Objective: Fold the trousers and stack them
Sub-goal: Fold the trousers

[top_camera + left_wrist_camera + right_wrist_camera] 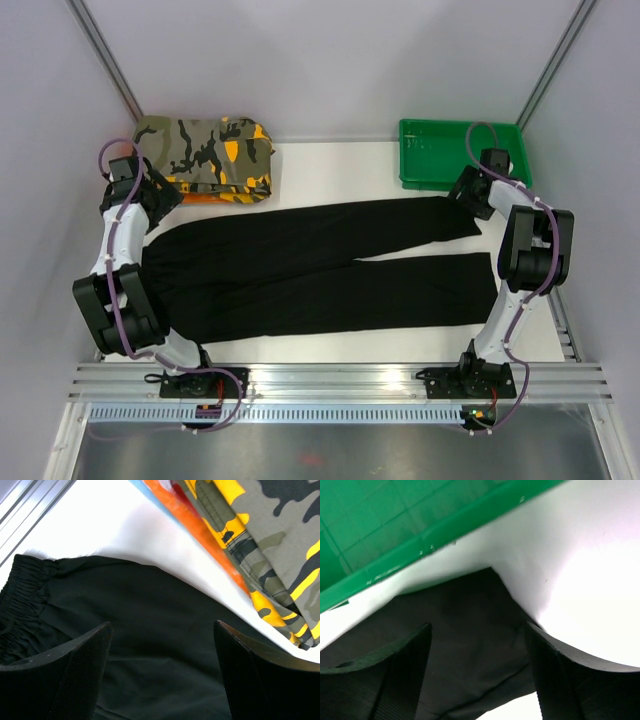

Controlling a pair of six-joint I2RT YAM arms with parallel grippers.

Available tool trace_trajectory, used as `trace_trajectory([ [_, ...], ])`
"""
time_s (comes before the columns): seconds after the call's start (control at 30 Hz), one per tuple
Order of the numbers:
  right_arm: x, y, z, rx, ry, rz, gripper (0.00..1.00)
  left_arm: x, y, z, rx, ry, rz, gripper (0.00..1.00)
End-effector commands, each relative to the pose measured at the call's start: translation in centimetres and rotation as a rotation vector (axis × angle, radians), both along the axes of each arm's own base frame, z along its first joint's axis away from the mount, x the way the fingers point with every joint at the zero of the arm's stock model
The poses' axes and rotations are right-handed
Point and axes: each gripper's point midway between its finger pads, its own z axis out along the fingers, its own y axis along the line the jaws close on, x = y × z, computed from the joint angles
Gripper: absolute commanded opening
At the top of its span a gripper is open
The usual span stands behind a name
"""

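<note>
The black trousers (320,265) lie flat across the white table, waist at the left and both legs running right. My left gripper (160,202) hovers over the far corner of the waist. In the left wrist view it (162,624) is open, with black cloth (150,610) below the gap and the gathered waistband (25,580) to its left. My right gripper (466,196) sits over the cuff end of the far leg. Seen from the right wrist, it (477,625) is open with the cuff corner (470,610) lying under the gap. Neither gripper holds any fabric.
A folded camouflage garment (210,150) (270,540) lies at the back left, just beyond the waist. A green tray (460,150) (395,525) stands at the back right, close to the far leg's end. Grey walls enclose the table on three sides.
</note>
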Motion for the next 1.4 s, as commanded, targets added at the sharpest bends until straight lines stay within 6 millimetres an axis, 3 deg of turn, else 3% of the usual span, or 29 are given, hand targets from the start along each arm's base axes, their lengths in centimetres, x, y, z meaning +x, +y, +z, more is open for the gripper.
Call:
trace_trajectory([
  [0.0, -0.1, -1.5, -0.9, -0.079, 0.051, 0.001, 0.79, 0.4, 0.3, 0.0, 0.018, -0.015, -0.021, 0.88],
  [0.1, -1.3, -1.6, -2.4, -0.091, 0.094, 0.006, 0.67, 0.5, 0.4, -0.4, 0.021, -0.006, -0.024, 0.88],
  [0.23, -2.6, -1.9, -3.2, -0.117, 0.129, 0.006, 0.31, 0.4, 1.0, -0.8, 0.035, 0.009, -0.010, 0.88],
  [0.4, -3.8, -2.4, -3.5, -0.142, 0.162, -0.002, 0.03, 0.3, 1.8, -1.0, 0.025, 0.016, 0.011, 0.88],
  [0.53, -5.4, -5.2, -2.9, -0.201, 0.193, -0.079, 0.00, 0.3, 2.3, -1.3, 0.021, 0.018, 0.013, 0.88],
  [0.67, -7.3, -9.7, -2.6, -0.115, 0.166, -0.207, 0.00, 0.8, 2.2, -1.9, 0.007, 0.019, -0.014, 0.88],
  [0.7, -7.3, -9.9, -2.2, -0.087, 0.143, -0.207, 0.00, 0.9, 2.2, -2.4, 0.003, 0.031, -0.019, 0.88],
  [0.77, -7.6, -10.4, -1.9, -0.093, 0.137, -0.210, 0.06, 1.2, 1.5, -2.7, -0.028, 0.027, -0.047, 0.88],
  [0.87, -7.0, -9.3, -1.0, -0.048, 0.077, -0.172, 0.29, 1.4, 1.1, -3.7, -0.050, 0.034, -0.065, 0.88],
  [0.9, -6.6, -8.6, -0.8, -0.025, 0.056, -0.150, 0.47, 1.5, 1.0, -3.7, -0.056, 0.030, -0.071, 0.88],
  [1.0, -6.1, -7.8, 0.5, -0.020, 0.043, -0.118, 0.73, 1.9, 0.1, -4.0, -0.083, 0.024, -0.118, 0.87],
  [1.2, -3.6, -5.9, 5.9, -0.057, -0.066, -0.040, 0.82, 2.0, -1.3, -5.3, -0.108, 0.030, -0.203, 0.82],
  [1.37, -2.7, -5.2, 8.1, -0.056, -0.114, -0.037, 0.83, 0.8, -1.5, -9.1, -0.178, 0.142, -0.134, 0.81],
])
